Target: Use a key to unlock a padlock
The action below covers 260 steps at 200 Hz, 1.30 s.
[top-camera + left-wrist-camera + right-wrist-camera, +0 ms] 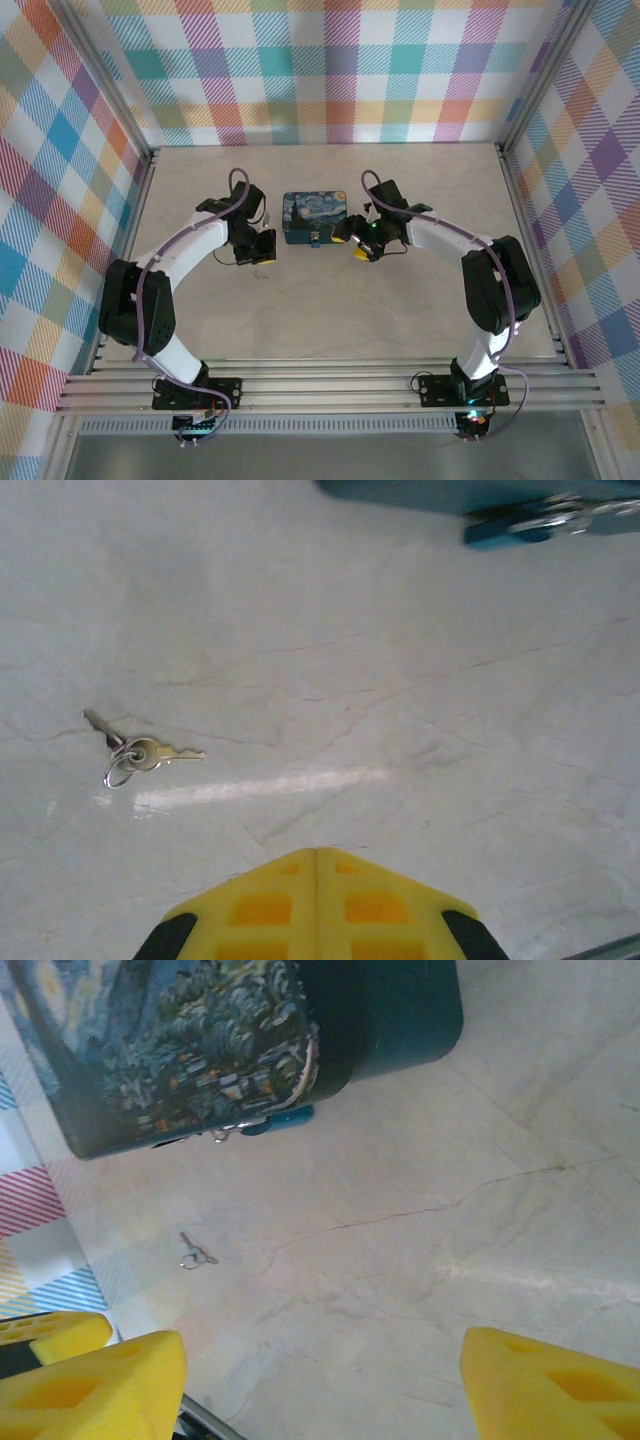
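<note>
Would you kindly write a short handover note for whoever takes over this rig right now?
The left tool is shut and empty, above the table near the keys.
The right tool is open and empty, beside the tin.
The padlock hangs from the clasp on the tin's near side; the keys lie loose on their ring.
Nothing is done yet. What is left: pick up a key, steady the padlock, insert and turn.

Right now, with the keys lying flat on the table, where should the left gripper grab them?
Probably the brassy key's round head, by the ring, coming straight down. The keys lie flat on the table, blades splayed apart, so the head is the widest part. The left gripper is shut; open it first.
</note>
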Motion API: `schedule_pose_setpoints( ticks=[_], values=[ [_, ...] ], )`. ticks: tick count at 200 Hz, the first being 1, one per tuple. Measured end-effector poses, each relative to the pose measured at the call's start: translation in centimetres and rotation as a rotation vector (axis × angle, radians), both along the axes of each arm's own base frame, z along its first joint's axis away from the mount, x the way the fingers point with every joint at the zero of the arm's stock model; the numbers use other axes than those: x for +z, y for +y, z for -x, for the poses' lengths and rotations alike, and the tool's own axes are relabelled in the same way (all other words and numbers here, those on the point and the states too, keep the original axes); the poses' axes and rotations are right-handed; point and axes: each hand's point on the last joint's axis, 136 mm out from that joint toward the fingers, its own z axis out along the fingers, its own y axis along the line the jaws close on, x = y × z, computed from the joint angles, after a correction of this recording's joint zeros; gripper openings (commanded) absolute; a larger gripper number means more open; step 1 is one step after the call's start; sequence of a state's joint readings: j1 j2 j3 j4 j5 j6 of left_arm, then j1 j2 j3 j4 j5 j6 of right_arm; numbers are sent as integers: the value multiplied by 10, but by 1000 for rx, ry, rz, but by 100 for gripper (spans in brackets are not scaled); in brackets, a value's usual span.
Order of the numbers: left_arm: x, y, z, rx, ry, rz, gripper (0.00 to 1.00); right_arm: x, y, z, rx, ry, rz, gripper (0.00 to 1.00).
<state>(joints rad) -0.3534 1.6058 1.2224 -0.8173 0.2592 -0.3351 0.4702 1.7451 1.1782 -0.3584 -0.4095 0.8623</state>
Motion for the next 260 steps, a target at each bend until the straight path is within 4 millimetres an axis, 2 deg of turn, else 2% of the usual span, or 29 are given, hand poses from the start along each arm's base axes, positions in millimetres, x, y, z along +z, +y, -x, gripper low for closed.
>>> schedule_pose_setpoints(
  ticks=[12, 22, 37, 55, 101, 127, 152, 176, 204, 260],
  values=[
    [8, 3, -4, -11, -35, -19, 0, 7, -1, -2, -10, -12, -15, 72],
    [13, 9, -7, -15, -54, -53, 10, 13, -1, -3, -14, -28, -24, 72],
    [13, 19, -9, -7, -62, -112, 30, 18, -1, -4, -15, -42, -32, 73],
    [3, 31, -6, 15, -19, -160, 41, 18, -1, -4, -15, -39, -30, 72],
    [-38, 45, 4, 125, 136, -187, 39, 13, 2, 5, 14, -26, -9, 72],
    [-54, 43, 7, 168, 185, -171, 39, 13, 14, 20, 73, -21, 10, 72],
    [-67, 44, 7, 195, 218, -172, 39, 16, 28, 25, 123, -31, 15, 73],
    [-77, 47, 8, 203, 247, -179, 37, 15, 38, 27, 160, -35, 21, 73],
    [-87, 47, 9, 203, 265, -186, 35, 12, 39, 28, 176, -31, 32, 73],
    [-93, 48, 11, 204, 268, -190, 32, 7, 39, 27, 187, -16, 46, 73]
  ],
)
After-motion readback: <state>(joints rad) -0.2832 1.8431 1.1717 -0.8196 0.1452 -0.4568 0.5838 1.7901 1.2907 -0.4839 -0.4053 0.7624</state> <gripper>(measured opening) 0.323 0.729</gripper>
